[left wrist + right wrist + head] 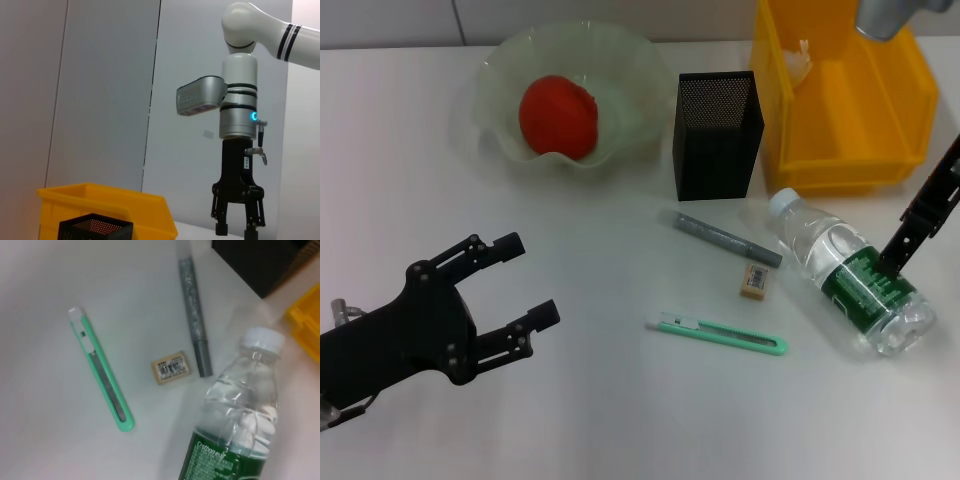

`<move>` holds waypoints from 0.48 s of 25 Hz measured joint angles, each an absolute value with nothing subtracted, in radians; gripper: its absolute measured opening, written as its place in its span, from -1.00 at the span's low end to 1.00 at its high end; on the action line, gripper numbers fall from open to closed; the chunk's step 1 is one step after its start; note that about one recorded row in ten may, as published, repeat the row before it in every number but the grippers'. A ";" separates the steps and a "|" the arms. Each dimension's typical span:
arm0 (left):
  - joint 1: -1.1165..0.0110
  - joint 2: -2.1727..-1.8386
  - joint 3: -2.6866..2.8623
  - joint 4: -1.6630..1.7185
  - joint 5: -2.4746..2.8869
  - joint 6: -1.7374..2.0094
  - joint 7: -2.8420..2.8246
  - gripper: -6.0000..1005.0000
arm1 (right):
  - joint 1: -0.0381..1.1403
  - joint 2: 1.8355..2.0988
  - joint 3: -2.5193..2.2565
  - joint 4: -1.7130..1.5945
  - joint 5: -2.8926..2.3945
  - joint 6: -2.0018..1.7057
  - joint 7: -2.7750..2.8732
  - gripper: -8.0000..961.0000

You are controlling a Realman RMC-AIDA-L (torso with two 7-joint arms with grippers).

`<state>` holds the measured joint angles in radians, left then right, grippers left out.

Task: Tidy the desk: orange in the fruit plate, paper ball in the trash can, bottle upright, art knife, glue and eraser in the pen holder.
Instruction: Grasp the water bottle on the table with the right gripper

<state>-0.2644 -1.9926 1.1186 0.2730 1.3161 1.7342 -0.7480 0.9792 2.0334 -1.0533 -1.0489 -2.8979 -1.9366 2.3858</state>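
So the orange [558, 116] is sitting in the fruit plate [500, 70] at the desk's far edge, black mesh pen holder [718, 135] beside it. The water bottle [850, 271] lies on its side near the right edge (right gripper [894, 262] touching its green label, its fingers open). Grey glue pen [726, 239], eraser [754, 281] and green art knife [718, 335] lie mid-desk. Left gripper [525, 280] hovers, fingers spread apart, near the left corner.

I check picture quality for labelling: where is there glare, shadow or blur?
Head view: soft shadow beside the pen holder, highlights on the lying bottle. Right wrist view: the bottle is close and slightly blurred. Left wrist view: evenly lit, right claw sharp.
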 joint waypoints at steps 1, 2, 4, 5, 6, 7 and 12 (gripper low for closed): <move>-0.265 -1.993 1.118 0.273 1.316 1.734 -0.748 0.62 | 0.987 2.038 -1.054 -1.040 -2.907 -1.939 2.448 0.69; -0.265 -1.993 1.117 0.273 1.316 1.734 -0.748 0.62 | 0.987 2.038 -1.054 -1.040 -2.907 -1.939 2.448 0.69; -0.266 -1.993 1.115 0.273 1.316 1.734 -0.748 0.62 | 0.992 2.041 -1.054 -1.025 -2.908 -1.944 2.523 0.69; -0.266 -1.993 1.115 0.273 1.316 1.734 -0.748 0.62 | 0.994 2.042 -1.054 -1.018 -2.908 -1.946 2.557 0.69; -0.266 -1.993 1.109 0.273 1.316 1.734 -0.749 0.62 | 0.998 2.046 -1.054 -1.012 -2.909 -1.952 2.608 0.69; -0.267 -1.993 1.107 0.273 1.317 1.734 -0.749 0.62 | 0.998 2.046 -1.054 -1.012 -2.909 -1.952 2.608 0.69; -0.268 -1.993 1.104 0.274 1.318 1.734 -0.749 0.62 | 1.004 2.054 -1.052 -1.022 -2.917 -1.949 2.653 0.69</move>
